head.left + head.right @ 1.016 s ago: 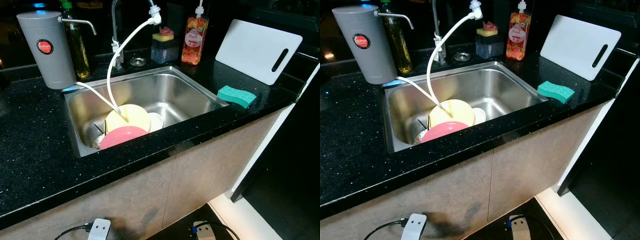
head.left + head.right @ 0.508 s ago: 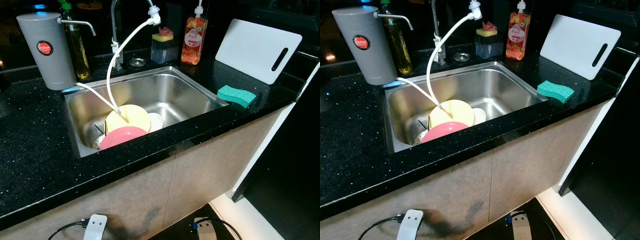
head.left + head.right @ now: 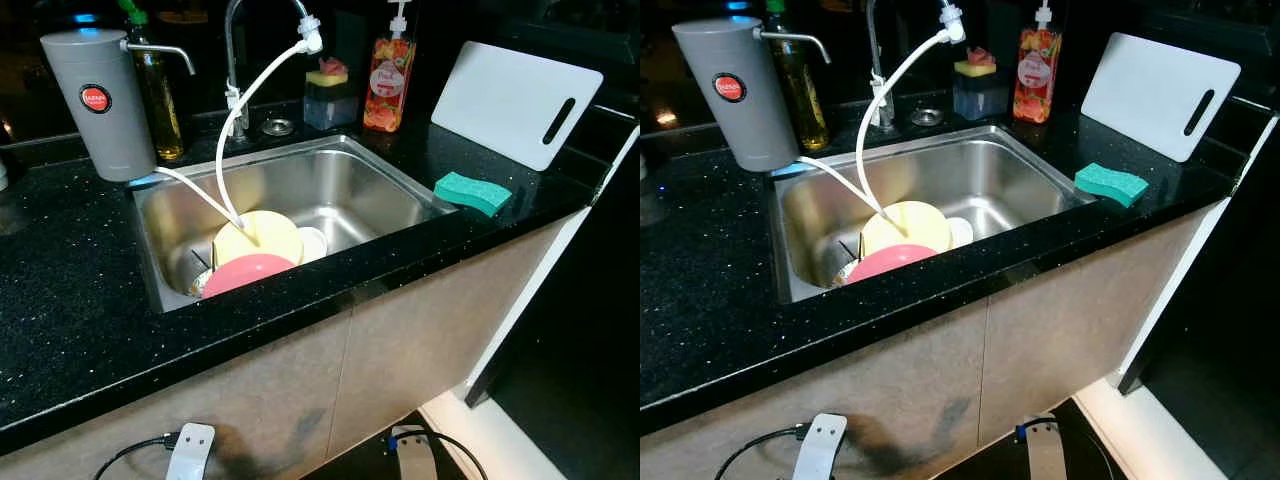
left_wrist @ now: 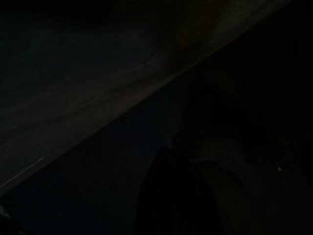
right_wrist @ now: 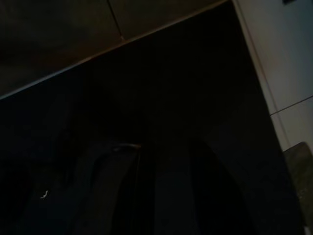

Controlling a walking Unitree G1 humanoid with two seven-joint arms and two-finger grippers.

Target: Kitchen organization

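Observation:
A steel sink [image 3: 400, 180] is set into a black speckled counter [image 3: 70, 300]. Inside it a yellow plate [image 3: 258, 238] leans behind a pink plate [image 3: 245, 272], with a small white dish [image 3: 312, 242] beside them and cutlery partly hidden at their left. A white hose [image 3: 255, 100] runs from the tap [image 3: 235, 70] down into the sink. A green sponge [image 3: 472, 191] lies on the counter right of the sink. My left arm [image 3: 190, 452] and right arm [image 3: 412, 458] hang low in front of the cabinet. Both wrist views are very dark.
A grey water filter [image 3: 98, 105] and an oil bottle [image 3: 158, 100] stand at the back left. A soap dispenser [image 3: 389, 82] and a sponge holder [image 3: 329, 95] stand behind the sink. A white cutting board [image 3: 510, 100] leans at the back right, where the counter ends.
The whole view has shifted slightly, so the camera moved. Both arm ends at the bottom edge have drifted a little. Nothing on the counter or in the sink has moved.

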